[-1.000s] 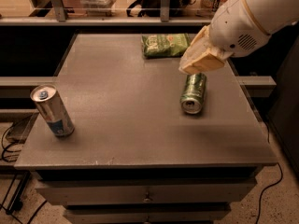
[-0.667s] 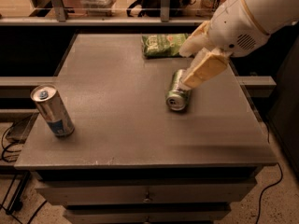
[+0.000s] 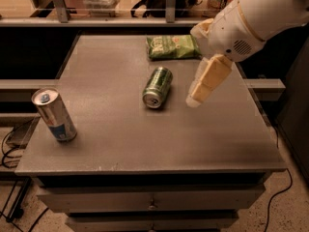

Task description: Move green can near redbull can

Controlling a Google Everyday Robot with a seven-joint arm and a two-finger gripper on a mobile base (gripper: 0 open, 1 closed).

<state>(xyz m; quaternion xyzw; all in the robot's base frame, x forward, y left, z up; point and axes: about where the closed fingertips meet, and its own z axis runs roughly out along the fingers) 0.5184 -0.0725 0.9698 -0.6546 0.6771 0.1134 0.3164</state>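
Centrally on the grey table (image 3: 120, 149), the green can (image 3: 158, 87) lies sideways, long axis front-to-back, top facing front. The end effector (image 3: 194, 99) hangs just right of it, empty and fully open.

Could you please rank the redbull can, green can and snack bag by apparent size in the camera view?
1. redbull can, though it stands nearest the camera.
2. snack bag.
3. green can.
The gripper hangs beside the green can, not touching it.
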